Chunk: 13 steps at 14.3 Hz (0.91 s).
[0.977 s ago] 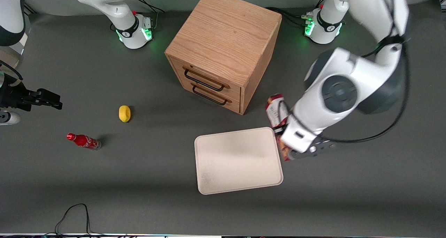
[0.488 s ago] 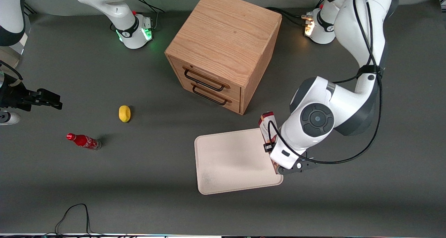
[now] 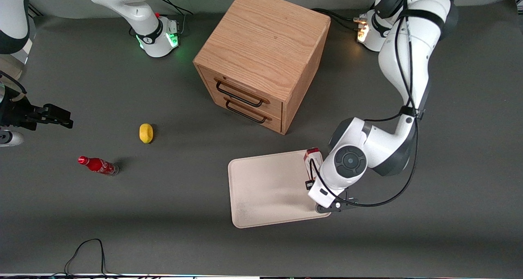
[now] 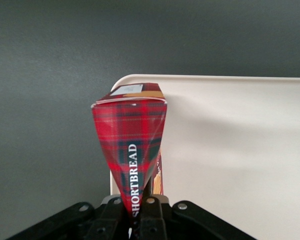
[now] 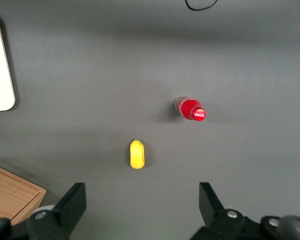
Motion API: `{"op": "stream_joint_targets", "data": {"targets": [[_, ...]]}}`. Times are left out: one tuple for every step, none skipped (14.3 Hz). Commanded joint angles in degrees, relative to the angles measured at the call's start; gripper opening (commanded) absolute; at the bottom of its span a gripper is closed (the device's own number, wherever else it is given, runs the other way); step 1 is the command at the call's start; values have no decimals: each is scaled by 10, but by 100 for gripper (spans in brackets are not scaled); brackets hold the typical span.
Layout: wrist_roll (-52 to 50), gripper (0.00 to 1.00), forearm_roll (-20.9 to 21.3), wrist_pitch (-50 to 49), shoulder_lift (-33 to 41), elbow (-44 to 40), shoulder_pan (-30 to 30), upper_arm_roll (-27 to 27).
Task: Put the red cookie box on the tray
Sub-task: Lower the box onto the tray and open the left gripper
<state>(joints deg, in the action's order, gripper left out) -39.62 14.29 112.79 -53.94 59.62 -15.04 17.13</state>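
My left gripper point(image 4: 138, 212) is shut on the red cookie box point(image 4: 132, 140), a slim tartan box marked SHORTBREAD, squeezed flat where the jaws pinch it. The box point(image 3: 312, 156) is over the rim of the cream-white tray point(image 3: 265, 189) at the tray's working-arm side, and its free end is over the corner nearest the cabinet. In the front view the wrist covers most of the box and the gripper point(image 3: 327, 199). Whether the box touches the tray point(image 4: 240, 150) cannot be told.
A wooden two-drawer cabinet point(image 3: 261, 58) stands farther from the front camera than the tray. A yellow lemon-like object point(image 3: 146, 132) and a small red soda bottle point(image 3: 98, 165) lie toward the parked arm's end. A black cable point(image 3: 86, 250) loops at the table's near edge.
The left arm has carried the box from beside the tray to over its rim, moving nearer the front camera and lower. The grip on the box has not changed.
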Motion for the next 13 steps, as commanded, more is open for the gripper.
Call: {"op": "stream_joint_targets", "data": {"targets": [[7, 0, 13, 8, -5, 1, -1, -5], [7, 0, 13, 10, -10, 1, -1, -5], [6, 0, 14, 21, -13, 2, -1, -5], [5, 0, 13, 25, -13, 4, -1, -4], [5, 0, 12, 27, -14, 4, 0, -4], [5, 0, 12, 27, -16, 4, 0, -4], [4, 0, 11, 27, -16, 4, 1, -5], [4, 0, 11, 27, -16, 4, 1, -4], [4, 0, 11, 27, -16, 4, 1, -4], [2, 66, 12, 27, -15, 4, 1, -5], [1, 100, 14, 27, -15, 4, 0, -5], [1, 100, 14, 27, -14, 4, 0, -4], [1, 100, 14, 27, -14, 5, 1, -5]]}}
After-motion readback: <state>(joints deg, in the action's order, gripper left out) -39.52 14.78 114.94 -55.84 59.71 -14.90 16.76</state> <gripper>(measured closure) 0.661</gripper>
